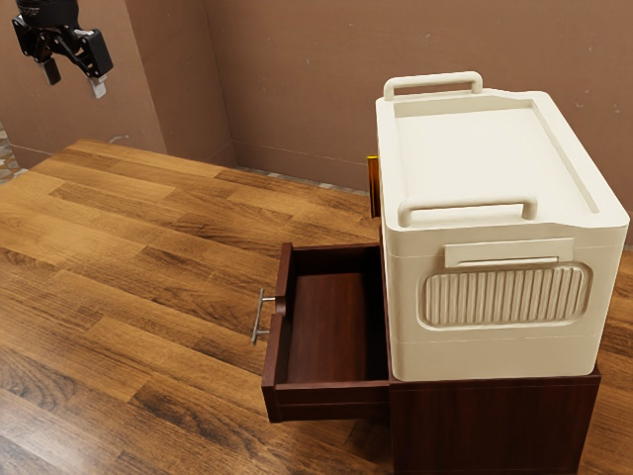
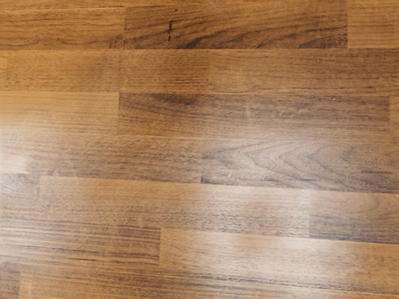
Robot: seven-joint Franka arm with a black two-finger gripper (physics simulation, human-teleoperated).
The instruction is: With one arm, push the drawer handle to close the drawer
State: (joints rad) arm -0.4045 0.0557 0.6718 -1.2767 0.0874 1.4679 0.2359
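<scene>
One black gripper (image 1: 74,79), with fingers apart, raised at the exterior view's upper left. Well apart from it, protruding from a dark red-brown cabinet (image 1: 490,426) toward the exterior view's left: open drawer (image 1: 331,327), with slim metal handle (image 1: 258,317) on its front panel. Atop the cabinet, cream case (image 1: 485,158) with two raised bars. Beneath the hand, in wrist view: glossy wooden planks (image 2: 199,156).
</scene>
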